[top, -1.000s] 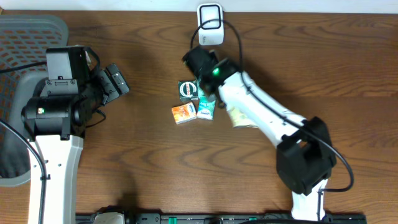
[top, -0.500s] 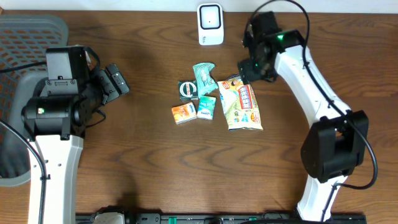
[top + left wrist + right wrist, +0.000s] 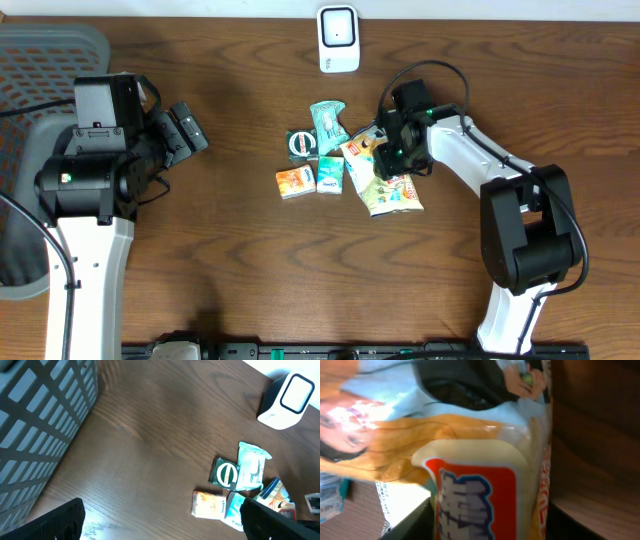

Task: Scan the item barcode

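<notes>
Directly under the right jaws lies the snack bag, filling the gap between them, though I cannot tell whether they grip it. Its long axis runs eleven to five o'clock on the bench. The scanner sits toward eleven, while the left jaws hang wide apart, well off at nine.

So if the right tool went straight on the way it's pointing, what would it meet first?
The snack bag: it fills the wrist view directly ahead of the right tool. They may already be touching; depth is unclear.
</notes>
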